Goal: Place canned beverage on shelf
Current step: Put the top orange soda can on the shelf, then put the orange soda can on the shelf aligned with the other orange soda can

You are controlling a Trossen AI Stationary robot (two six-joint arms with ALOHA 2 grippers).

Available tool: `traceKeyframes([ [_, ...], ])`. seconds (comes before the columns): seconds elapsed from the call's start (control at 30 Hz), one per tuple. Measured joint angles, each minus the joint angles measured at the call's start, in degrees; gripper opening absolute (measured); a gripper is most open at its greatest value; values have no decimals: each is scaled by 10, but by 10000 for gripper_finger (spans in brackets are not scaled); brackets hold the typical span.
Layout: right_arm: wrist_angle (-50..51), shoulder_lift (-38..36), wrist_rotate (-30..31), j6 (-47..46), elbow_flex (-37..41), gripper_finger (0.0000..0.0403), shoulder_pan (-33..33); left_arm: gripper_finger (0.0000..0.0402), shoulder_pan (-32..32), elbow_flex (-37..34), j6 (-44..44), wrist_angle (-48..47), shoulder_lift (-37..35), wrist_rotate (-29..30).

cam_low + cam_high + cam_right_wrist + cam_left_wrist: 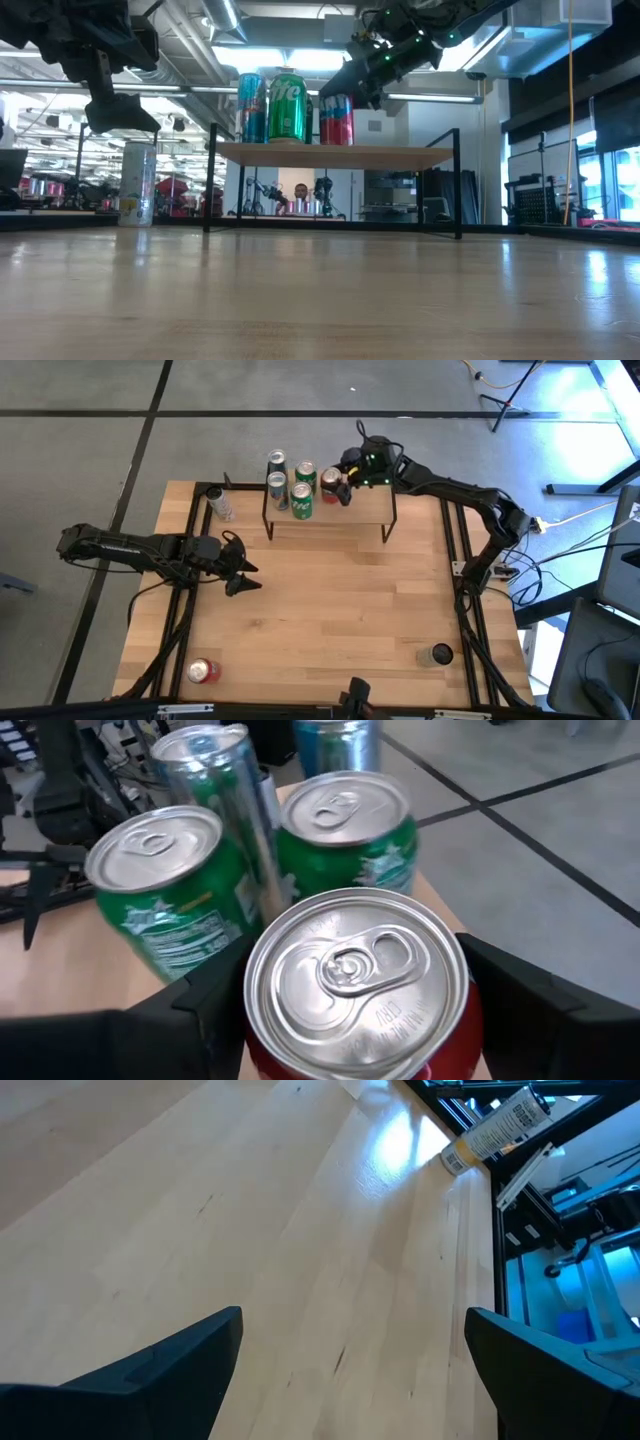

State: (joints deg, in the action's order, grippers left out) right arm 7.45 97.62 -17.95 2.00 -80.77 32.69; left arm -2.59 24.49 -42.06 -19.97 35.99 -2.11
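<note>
Upright, red can stands between right pincer fingers.

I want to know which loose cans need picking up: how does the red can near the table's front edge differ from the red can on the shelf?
The front red can stands upright on the tabletop, no gripper near; the shelf red can stands upright between the right gripper's fingers. Both are red.

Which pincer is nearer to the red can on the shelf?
The right pincer: its fingers sit on either side of the red can on the shelf. The left pincer hovers over the table, far from it.
</note>
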Motion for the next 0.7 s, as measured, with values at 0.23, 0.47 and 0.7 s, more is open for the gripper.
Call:
traceKeyframes([
  [0.23,-14,15,3,3,-2,316,0,379,0,0,-2,1,0,0],
  [0.47,-4,13,9,6,-1,357,0,379,0,0,-13,2,0,0],
  [0.7,-5,-23,8,6,-1,369,0,379,0,0,-12,3,0,0],
])
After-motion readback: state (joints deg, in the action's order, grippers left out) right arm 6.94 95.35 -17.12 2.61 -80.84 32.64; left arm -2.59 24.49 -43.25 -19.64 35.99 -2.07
